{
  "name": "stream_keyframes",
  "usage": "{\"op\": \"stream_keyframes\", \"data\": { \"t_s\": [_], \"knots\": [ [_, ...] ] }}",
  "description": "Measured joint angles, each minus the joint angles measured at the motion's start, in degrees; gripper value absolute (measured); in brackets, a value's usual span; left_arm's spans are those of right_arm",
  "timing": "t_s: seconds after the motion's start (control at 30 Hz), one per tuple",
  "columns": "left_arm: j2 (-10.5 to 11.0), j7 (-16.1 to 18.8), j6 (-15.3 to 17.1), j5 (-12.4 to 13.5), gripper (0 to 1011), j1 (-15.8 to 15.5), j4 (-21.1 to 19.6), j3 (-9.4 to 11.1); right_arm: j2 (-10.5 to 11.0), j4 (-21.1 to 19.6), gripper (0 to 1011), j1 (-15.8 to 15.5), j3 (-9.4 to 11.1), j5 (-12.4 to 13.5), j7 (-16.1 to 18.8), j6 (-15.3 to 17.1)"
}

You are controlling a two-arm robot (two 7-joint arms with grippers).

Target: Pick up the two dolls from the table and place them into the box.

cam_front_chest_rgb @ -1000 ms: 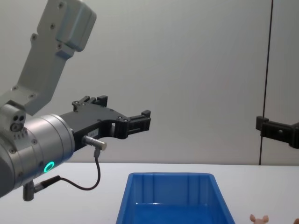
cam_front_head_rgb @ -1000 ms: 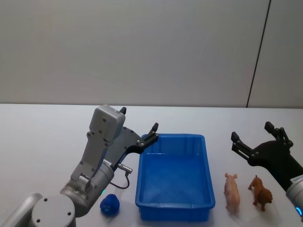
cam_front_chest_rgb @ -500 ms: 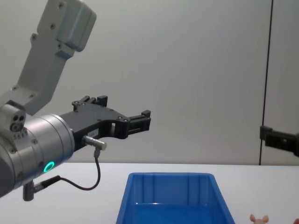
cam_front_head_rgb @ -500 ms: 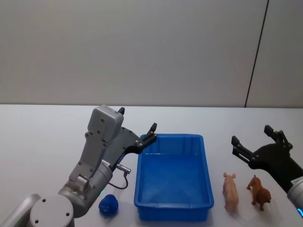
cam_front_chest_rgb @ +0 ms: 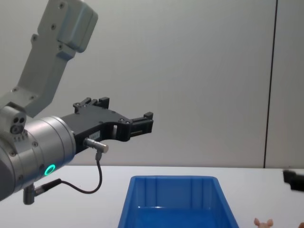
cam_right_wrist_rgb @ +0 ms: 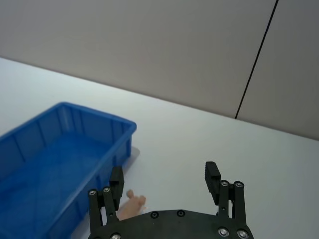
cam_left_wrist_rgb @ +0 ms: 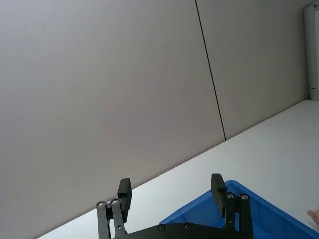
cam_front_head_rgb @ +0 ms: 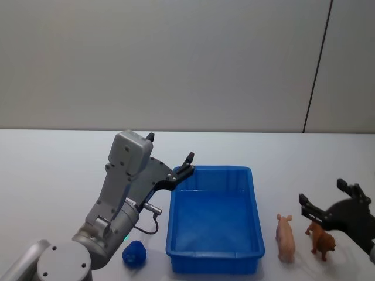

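Head view: centre of the flat white tabletop, a rectangular bright-blue plastic bin, nothing inside. To its left near the front corner, a round fuzzy dark-blue ball toy, lying on the table. To its right, a pale pink pointed-eared soft toy, with a small brown animal figure just beside it on the far side from the bin. Left gripper raised beside the bin's far left corner, fingers spread, gripping nothing. Right gripper low over the brown figure, fingers likewise apart and empty.

Left wrist view: left gripper with both black fingers wide apart against the wall, bin rim below.

Right wrist view: right gripper splayed open, pink toy on the table beside the bin wall.

Chest view: left gripper held high above the bin, open. Pink toy's ears at the lower edge, right of the bin.
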Motion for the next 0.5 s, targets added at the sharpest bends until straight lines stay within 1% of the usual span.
{"op": "stream_keyframes", "data": {
  "t_s": [0.17, 0.5],
  "knots": [
    [0.00, 0.00, 0.00, 0.00, 1001, 0.00, 0.00, 0.00, 0.95, 1.18, 1001, -0.32, 0.40, -0.82, 1.00, 1.63],
    [0.00, 0.00, 0.00, 0.00, 1001, 0.00, 0.00, 0.00, 1.85, 3.45, 1001, -0.49, 0.56, -2.43, 3.13, 4.47]
  ]
}}
